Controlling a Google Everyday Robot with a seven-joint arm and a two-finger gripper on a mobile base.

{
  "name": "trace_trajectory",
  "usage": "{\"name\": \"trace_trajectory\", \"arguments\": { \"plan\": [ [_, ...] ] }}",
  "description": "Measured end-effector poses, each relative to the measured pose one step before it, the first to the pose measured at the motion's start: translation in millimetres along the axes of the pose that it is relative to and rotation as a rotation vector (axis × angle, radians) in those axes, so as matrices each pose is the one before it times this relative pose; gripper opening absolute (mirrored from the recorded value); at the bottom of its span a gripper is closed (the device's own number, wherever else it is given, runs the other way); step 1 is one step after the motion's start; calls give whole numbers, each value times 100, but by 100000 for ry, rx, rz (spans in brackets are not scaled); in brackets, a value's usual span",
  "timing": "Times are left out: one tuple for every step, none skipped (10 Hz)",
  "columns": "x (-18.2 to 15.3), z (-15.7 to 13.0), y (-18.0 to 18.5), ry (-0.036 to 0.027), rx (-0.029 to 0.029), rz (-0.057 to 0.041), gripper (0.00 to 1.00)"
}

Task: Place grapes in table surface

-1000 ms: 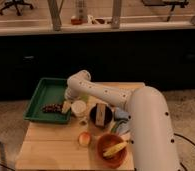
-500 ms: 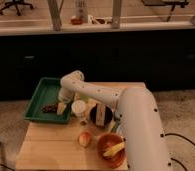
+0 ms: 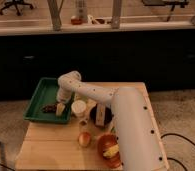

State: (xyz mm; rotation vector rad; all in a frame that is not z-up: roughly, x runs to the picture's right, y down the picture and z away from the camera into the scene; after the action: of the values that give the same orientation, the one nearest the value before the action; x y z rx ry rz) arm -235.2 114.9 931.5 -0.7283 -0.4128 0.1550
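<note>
The grapes (image 3: 49, 107), a dark reddish-brown lumpy cluster, lie in the green tray (image 3: 40, 95) at the table's left rear. The light tan wooden table surface (image 3: 53, 145) spreads in front of it. My white arm reaches from the lower right across the table to the tray. My gripper (image 3: 60, 109) hangs down over the tray's near right part, right beside the grapes, perhaps touching them.
A white cup (image 3: 79, 108) stands just right of the tray. A yellow-red apple (image 3: 84, 139) and an orange bowl with yellow fruit (image 3: 109, 148) sit near the front. A dark object (image 3: 99, 115) lies under my arm. A dark counter wall runs behind.
My arm has swung further left and the gripper has come down over the tray next to the grapes. The grapes have not moved.
</note>
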Motion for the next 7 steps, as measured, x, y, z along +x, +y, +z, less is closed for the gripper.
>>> {"name": "trace_trajectory", "arguments": {
  "plan": [
    [91,388,-122,-396,-1389,632,51],
    [-46,234,-51,-61,-883,140,39],
    [26,-100,173,466,-271,-384,28],
    [17,-320,-104,134,210,14,19],
    [40,-137,95,299,-174,-183,8],
    [48,-84,137,298,-191,-258,2],
    [43,-120,21,21,-78,64,0]
  ]
}}
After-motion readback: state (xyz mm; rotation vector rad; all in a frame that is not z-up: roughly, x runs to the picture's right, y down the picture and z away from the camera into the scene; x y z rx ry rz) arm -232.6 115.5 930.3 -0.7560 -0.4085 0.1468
